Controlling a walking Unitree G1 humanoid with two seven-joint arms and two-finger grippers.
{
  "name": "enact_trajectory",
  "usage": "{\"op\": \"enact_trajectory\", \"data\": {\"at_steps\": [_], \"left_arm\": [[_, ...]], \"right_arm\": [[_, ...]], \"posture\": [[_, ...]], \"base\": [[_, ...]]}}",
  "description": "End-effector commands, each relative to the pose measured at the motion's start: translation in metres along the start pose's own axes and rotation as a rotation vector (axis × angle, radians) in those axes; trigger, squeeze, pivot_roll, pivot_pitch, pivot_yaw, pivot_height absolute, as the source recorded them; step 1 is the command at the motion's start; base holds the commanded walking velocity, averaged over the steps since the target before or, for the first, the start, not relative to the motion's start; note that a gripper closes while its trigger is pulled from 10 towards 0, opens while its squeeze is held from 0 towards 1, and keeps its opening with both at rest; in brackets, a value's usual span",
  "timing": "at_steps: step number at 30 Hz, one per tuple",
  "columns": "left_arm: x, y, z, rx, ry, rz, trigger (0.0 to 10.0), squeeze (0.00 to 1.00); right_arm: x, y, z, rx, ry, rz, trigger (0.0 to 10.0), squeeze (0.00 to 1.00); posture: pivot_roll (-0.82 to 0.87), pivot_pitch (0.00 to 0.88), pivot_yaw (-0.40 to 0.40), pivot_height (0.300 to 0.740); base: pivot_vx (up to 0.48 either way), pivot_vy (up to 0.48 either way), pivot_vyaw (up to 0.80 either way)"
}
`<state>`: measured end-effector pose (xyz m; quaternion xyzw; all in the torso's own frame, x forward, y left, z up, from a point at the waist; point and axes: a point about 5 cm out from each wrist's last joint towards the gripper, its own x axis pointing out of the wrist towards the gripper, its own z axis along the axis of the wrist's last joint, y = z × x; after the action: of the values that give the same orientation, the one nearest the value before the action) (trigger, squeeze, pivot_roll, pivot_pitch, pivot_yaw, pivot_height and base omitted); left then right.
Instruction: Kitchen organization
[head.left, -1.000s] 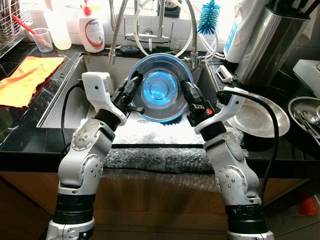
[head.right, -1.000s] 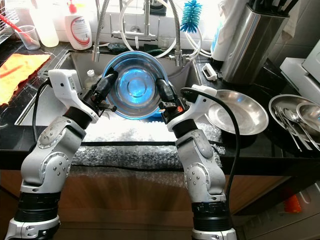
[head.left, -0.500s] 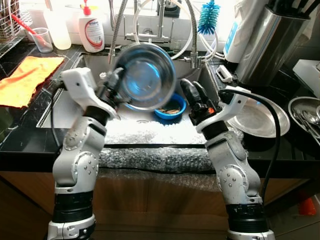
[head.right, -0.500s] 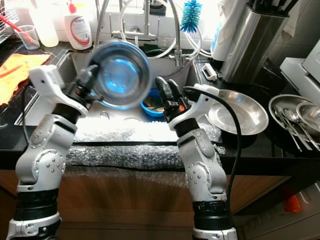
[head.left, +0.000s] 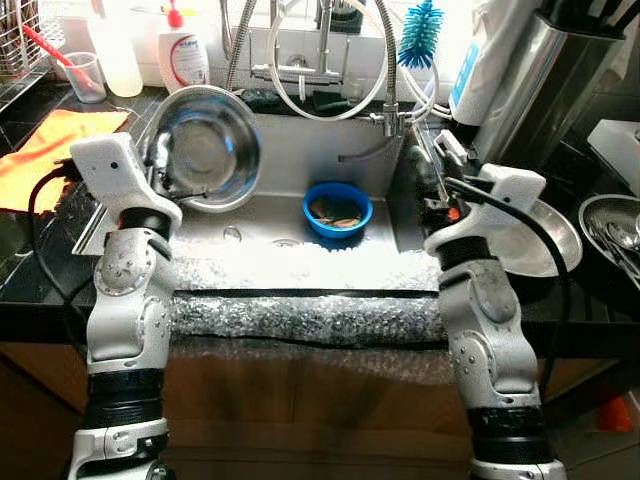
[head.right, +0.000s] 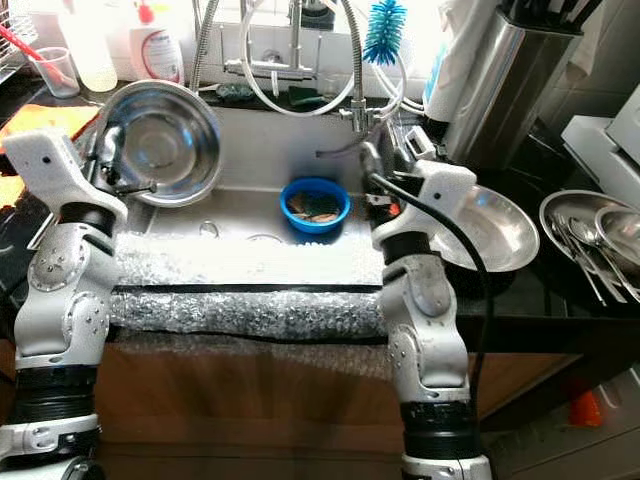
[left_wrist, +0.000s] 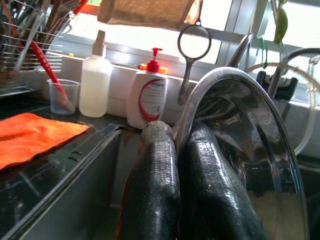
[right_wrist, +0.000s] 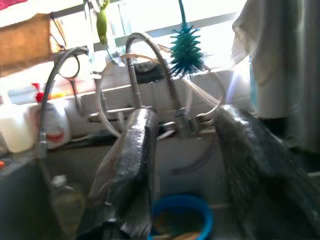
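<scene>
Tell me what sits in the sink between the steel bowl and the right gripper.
A blue bowl sits on the sink floor between the steel bowl and the open right gripper, seen in both eye views.

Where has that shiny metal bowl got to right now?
The steel bowl is held up by its rim in the left gripper, over the left end of the sink, left of the blue bowl.

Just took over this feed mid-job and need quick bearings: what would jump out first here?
The steel bowl stands out, pinched by its rim in the left gripper and held tilted over the sink's left edge. A blue bowl with food scraps sits on the sink floor near the middle. The right gripper hangs open at the sink's right side, holding nothing.
</scene>
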<state>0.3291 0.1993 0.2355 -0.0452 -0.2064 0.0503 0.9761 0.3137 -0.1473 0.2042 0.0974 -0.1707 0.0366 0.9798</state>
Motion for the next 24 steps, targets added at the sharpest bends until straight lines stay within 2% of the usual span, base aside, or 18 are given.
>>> {"op": "enact_trajectory", "data": {"at_steps": [1, 3, 5, 9, 11, 15, 17, 19, 21, 24], "left_arm": [[0.001, -0.002, 0.000, 0.035, -0.017, -0.007, 10.0, 0.00], [0.002, -0.004, -0.005, 0.045, 0.002, -0.022, 10.0, 0.00], [0.005, -0.005, -0.009, 0.137, 0.007, -0.053, 10.0, 0.00], [0.017, -0.002, -0.013, 0.161, 0.019, -0.045, 10.0, 0.00], [0.023, -0.006, -0.018, 0.135, 0.031, -0.043, 10.0, 0.00], [0.026, -0.017, -0.023, 0.140, 0.046, -0.079, 10.0, 0.00], [0.030, -0.027, -0.031, 0.152, 0.086, -0.116, 10.0, 0.00], [0.031, -0.029, -0.033, 0.153, 0.096, -0.124, 10.0, 0.00], [0.040, -0.034, -0.040, 0.211, 0.137, -0.162, 10.0, 0.00], [0.045, -0.036, -0.043, 0.222, 0.177, -0.184, 10.0, 0.00]], "right_arm": [[-0.003, -0.006, 0.010, -0.056, -0.049, -0.023, 10.0, 0.00], [-0.007, -0.010, 0.009, -0.065, -0.047, -0.040, 10.0, 0.00], [-0.013, -0.016, 0.007, -0.080, -0.032, -0.057, 10.0, 0.00], [-0.026, -0.025, 0.002, -0.117, 0.004, -0.081, 10.0, 0.00], [-0.032, -0.028, -0.002, -0.126, 0.026, -0.094, 10.0, 0.00], [-0.035, -0.027, -0.003, -0.127, 0.032, -0.098, 10.0, 0.00], [-0.036, -0.025, -0.003, -0.115, 0.032, -0.104, 10.0, 0.00], [-0.036, -0.024, -0.003, -0.114, 0.033, -0.104, 10.0, 0.00], [-0.036, -0.022, -0.003, -0.109, 0.035, -0.096, 10.0, 0.00], [-0.036, -0.021, -0.003, -0.106, 0.036, -0.096, 10.0, 0.00]], "posture": [[-0.02, 0.040, -0.086, 0.740], [-0.02, 0.037, -0.086, 0.740], [-0.02, 0.034, -0.084, 0.740], [-0.03, 0.026, -0.078, 0.740], [-0.03, 0.021, -0.076, 0.740], [-0.04, 0.018, -0.068, 0.740], [-0.04, 0.016, -0.063, 0.740], [-0.04, 0.016, -0.063, 0.740], [-0.04, 0.017, -0.061, 0.740], [-0.04, 0.023, -0.060, 0.740]], "base": [[0.000, 0.000, 0.00], [0.000, 0.000, 0.00], [0.000, 0.000, 0.00], [0.000, 0.000, 0.00], [0.000, 0.000, 0.00], [0.000, 0.000, 0.00], [0.000, 0.000, 0.00], [0.000, 0.000, 0.00], [0.000, 0.000, 0.00], [0.000, 0.000, 0.00]]}}
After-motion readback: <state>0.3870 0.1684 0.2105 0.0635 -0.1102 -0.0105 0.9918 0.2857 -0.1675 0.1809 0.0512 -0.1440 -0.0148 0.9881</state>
